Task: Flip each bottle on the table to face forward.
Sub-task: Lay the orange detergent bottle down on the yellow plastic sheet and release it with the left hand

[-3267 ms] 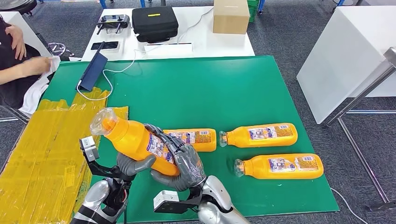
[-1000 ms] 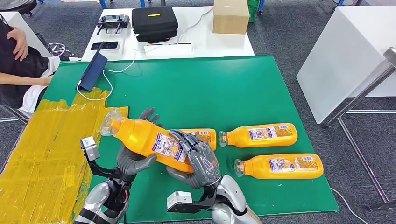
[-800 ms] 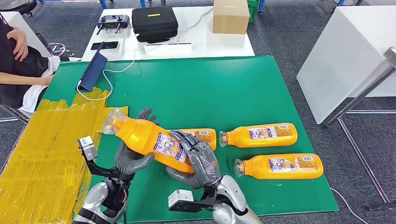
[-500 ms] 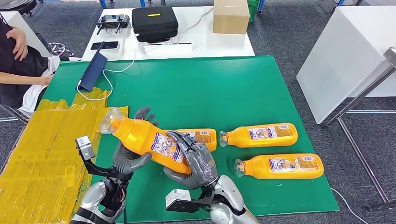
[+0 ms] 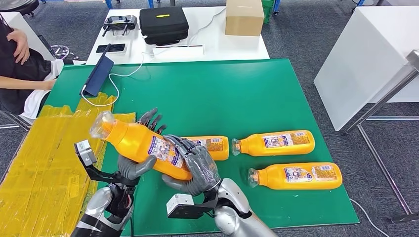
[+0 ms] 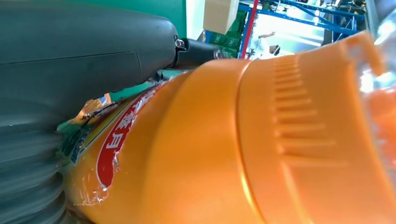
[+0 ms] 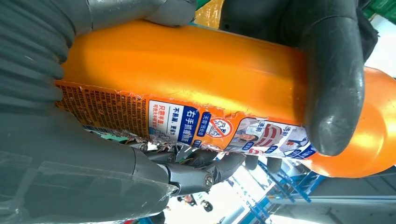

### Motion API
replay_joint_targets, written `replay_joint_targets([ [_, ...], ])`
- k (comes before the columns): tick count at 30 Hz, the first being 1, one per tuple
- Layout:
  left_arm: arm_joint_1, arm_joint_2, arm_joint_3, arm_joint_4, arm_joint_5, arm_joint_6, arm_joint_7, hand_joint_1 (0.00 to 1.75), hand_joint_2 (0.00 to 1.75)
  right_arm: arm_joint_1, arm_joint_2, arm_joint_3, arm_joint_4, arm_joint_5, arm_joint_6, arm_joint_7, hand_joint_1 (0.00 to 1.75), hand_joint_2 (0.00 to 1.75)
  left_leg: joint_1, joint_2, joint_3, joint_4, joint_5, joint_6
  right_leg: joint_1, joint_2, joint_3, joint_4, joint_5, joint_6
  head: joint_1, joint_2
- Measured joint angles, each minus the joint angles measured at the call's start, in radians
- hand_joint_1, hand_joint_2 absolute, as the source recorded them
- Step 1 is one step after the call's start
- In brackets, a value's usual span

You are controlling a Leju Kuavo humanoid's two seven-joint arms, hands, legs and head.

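Bottle in hand (image 5: 141, 148): orange plastic, lifted off the green worktop (image 5: 222, 98) near its front left part, tilted with its clear-wrapped cap end up and toward the yellow taped sheet (image 5: 44, 163); whether it is full cannot be told.
Right hand (image 5: 193, 170): fingers wrapped over the lower body and label of the lifted bottle, thumb underneath, gripping it.
Left hand (image 5: 136, 160): cupped under and behind the same bottle near its shoulder, thumb pressed against the side, fingertips showing above it; it holds the bottle too.
Label on lifted bottle: torn at the edges, blue, white and red panels with small Chinese print; the right wrist view shows a blue box of white characters and a red round no-symbol, the left wrist view a red band with white characters. No brand can be read.
Bottles lying flat: three more orange ones on the worktop, caps pointing left. One (image 5: 212, 146) lies just behind the right hand, partly hidden; one (image 5: 274, 142) lies to its right; one (image 5: 296, 176) lies nearer the front edge. Each shows a label face up, print too small to read.
Cardboard box (image 5: 244, 16): closed, on the white table beyond.
Black case (image 5: 163, 23): zipped shut, yellow tag on top, beside the box.
Person (image 5: 20, 59): seated at the far left, arm resting by the worktop's corner.
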Motion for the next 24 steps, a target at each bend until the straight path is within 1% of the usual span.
replay_joint_targets([
  [14,-0.009,0.000,0.001,0.010,0.007,0.005,-0.002,1.75,1.75,-0.015,0.000,0.020,0.018,-0.022,-0.003,0.000,1.75,1.75,0.000,0.000,0.000,0.000,0.000,0.000,0.000,0.000,0.000,0.000,0.000,0.000,0.000,0.000],
  [15,-0.010,0.000,0.001,0.010,0.007,0.006,-0.002,1.75,1.75,-0.015,0.000,0.020,0.018,-0.022,-0.003,0.000,1.64,1.75,0.000,0.000,0.000,0.000,0.000,0.000,0.000,0.000,0.000,0.000,0.000,0.000,0.000,0.000],
  [18,-0.012,0.000,0.001,0.011,0.010,0.008,-0.003,1.75,1.75,-0.015,0.000,0.020,0.018,-0.024,-0.007,-0.001,0.33,1.75,0.000,0.000,0.000,0.000,0.000,0.000,0.000,0.000,0.000,0.000,0.000,0.000,0.000,0.000],
  [19,-0.013,-0.001,0.001,0.011,0.011,0.011,-0.003,1.75,1.75,-0.013,0.000,0.020,0.018,-0.024,-0.011,-0.002,0.00,1.75,0.000,0.000,0.000,0.000,0.000,0.000,0.000,0.000,0.000,0.000,0.000,0.000,0.000,0.000],
  [22,-0.019,-0.002,0.003,0.011,0.013,0.033,-0.005,1.75,1.75,-0.004,0.000,0.020,0.018,-0.026,-0.031,-0.013,0.00,1.75,0.000,0.000,0.000,0.000,0.000,0.000,0.000,0.000,0.000,0.000,0.000,0.000,0.000,0.000],
  [24,-0.023,-0.003,0.008,0.011,0.003,0.064,-0.008,1.75,1.75,0.004,0.000,0.021,0.013,-0.031,-0.047,-0.024,0.00,1.75,0.000,0.000,0.000,0.000,0.000,0.000,0.000,0.000,0.000,0.000,0.000,0.000,0.000,0.000],
])
